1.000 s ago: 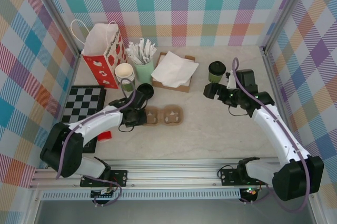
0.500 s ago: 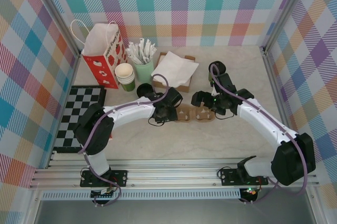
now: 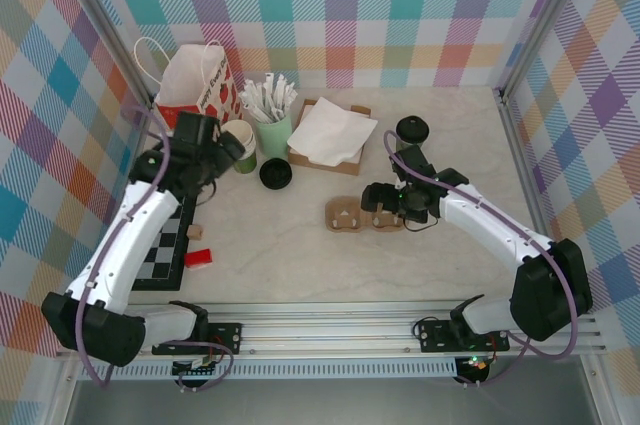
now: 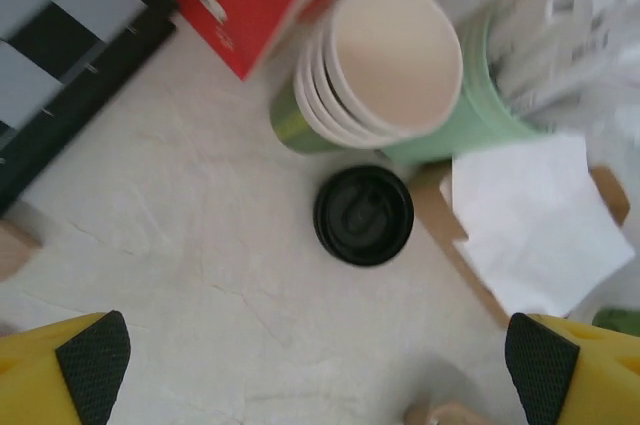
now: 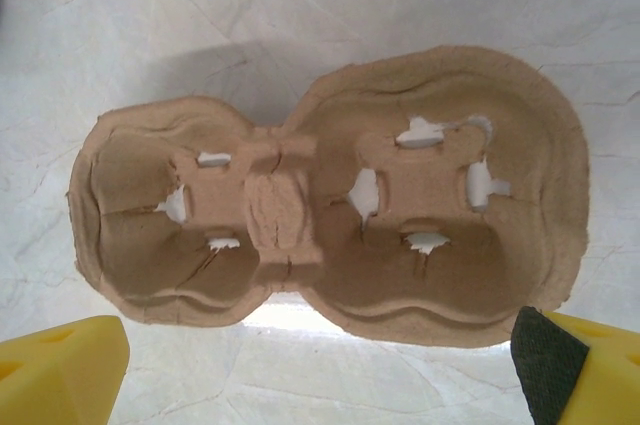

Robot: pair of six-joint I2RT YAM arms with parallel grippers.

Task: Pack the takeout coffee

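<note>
Pale tabletop (image 3: 280,245), takeout coffee (image 3: 411,131) upright, apart, beyond right fingers (image 5: 573,360)

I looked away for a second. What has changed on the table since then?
The cup carrier slid right. The left gripper left it and swung back to the cup stack, open. The right gripper moved from beside the coffee to over the carrier, open. Neither holds anything. The coffee and the loose lid stayed put.
</note>
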